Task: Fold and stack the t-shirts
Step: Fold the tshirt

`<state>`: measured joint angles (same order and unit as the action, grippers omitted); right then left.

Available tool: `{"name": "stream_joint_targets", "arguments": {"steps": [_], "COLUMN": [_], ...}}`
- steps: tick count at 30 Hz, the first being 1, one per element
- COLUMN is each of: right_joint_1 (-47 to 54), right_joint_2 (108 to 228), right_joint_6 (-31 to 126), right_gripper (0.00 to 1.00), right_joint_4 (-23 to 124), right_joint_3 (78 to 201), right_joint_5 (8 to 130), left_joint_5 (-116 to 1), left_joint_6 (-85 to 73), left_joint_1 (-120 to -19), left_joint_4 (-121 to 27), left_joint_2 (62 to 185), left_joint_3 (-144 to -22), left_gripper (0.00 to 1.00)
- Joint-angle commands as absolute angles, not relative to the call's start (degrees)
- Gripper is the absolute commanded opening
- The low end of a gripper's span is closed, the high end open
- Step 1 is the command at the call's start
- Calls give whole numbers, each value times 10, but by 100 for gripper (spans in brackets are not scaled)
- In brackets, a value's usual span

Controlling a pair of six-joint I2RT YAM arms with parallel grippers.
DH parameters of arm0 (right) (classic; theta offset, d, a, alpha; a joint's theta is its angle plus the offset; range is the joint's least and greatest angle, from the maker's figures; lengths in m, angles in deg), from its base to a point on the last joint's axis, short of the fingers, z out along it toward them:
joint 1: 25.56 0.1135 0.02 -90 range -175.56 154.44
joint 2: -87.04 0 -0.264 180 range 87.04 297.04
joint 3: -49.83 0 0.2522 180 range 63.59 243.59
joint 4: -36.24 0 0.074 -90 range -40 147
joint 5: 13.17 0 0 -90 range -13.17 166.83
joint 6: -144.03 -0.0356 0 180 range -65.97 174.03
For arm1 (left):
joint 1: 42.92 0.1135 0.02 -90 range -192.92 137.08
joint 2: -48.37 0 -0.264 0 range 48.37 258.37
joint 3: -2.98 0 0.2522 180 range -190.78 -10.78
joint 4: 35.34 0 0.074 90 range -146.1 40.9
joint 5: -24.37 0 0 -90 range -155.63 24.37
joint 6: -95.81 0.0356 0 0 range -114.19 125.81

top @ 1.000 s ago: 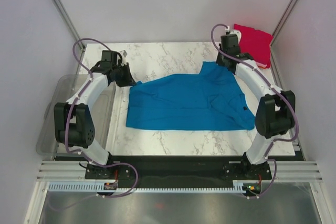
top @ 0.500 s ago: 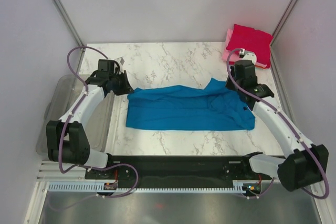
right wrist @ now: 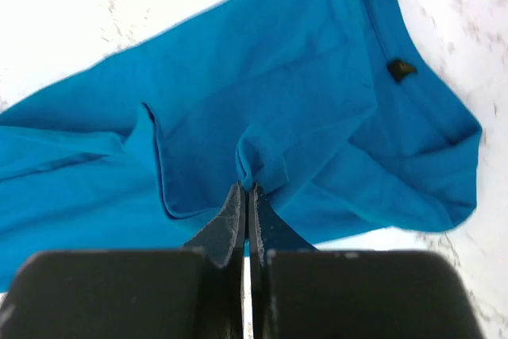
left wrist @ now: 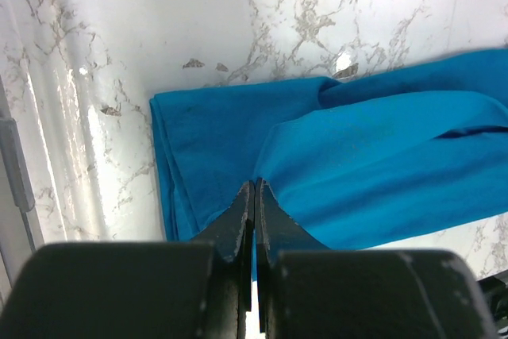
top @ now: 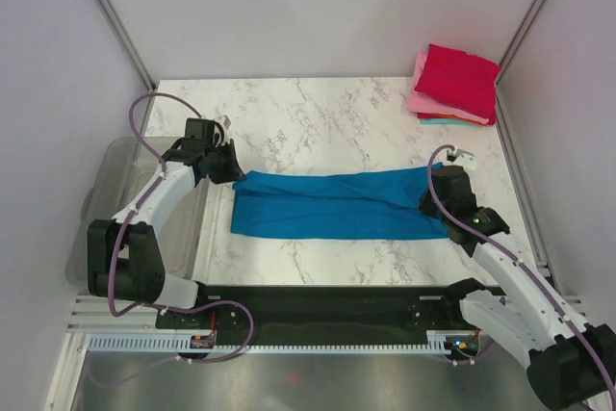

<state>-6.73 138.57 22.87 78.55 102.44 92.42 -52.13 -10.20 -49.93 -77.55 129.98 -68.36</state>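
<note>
The bright blue t-shirt (top: 332,205) lies across the middle of the marble table, folded lengthwise into a long narrow band. My left gripper (top: 234,172) is at its left end, jaws shut on the edge of the upper layer (left wrist: 254,184). At the right end my right gripper (top: 430,201) is shut on a pinched pucker of blue cloth (right wrist: 258,166); the neck with its dark label (right wrist: 399,69) lies just beyond. A stack of folded t-shirts sits at the back right corner: crimson (top: 462,79) on top, pink (top: 428,101) under it, a teal sliver (top: 452,120) lowest.
A clear grey plastic bin (top: 106,228) stands off the table's left edge, under the left arm. Bare marble (top: 318,117) lies behind the blue band. The frame posts and white walls close in the back and sides.
Both grippers have drawn the blue shirt's far edge toward the near side, turning the spread shirt into a narrow band. The right arm swung from the back right corner down to the band's right end.
</note>
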Motion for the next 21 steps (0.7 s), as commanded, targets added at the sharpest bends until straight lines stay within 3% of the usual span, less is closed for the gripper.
{"name": "stream_joint_targets", "arguments": {"steps": [1,7,11,12,14,15,17,18,21], "right_joint_1": [-65,-65,-65,-65,-66,-67,-68,-70,-70], "right_joint_2": [1330,1266,1245,1237,1228,1222,1217,1211,1197], "right_joint_6": [154,66,-9,-18,-53,-60,-85,-91,-93], "right_gripper": [0,0,0,10,17,25,40,57,73], "right_joint_4": [793,810,843,844,844,845,845,845,851], "right_joint_3": [982,919,889,881,858,848,841,836,844], "right_joint_5": [955,985,1006,1000,999,999,993,992,1004], "left_joint_5": [-544,-599,-677,-683,-711,-722,-761,-777,-821], "left_joint_6": [-80,-79,-74,-73,-75,-76,-83,-88,-98], "left_joint_1": [-501,-532,-570,-575,-588,-593,-601,-601,-601], "left_joint_4": [-757,-772,-794,-796,-807,-810,-817,-817,-814], "left_joint_2": [1282,1255,1257,1260,1260,1255,1244,1228,1186], "left_joint_3": [-667,-647,-649,-649,-653,-652,-653,-651,-648], "left_gripper": [2,3,11,16,26,47,62,73,73]}}
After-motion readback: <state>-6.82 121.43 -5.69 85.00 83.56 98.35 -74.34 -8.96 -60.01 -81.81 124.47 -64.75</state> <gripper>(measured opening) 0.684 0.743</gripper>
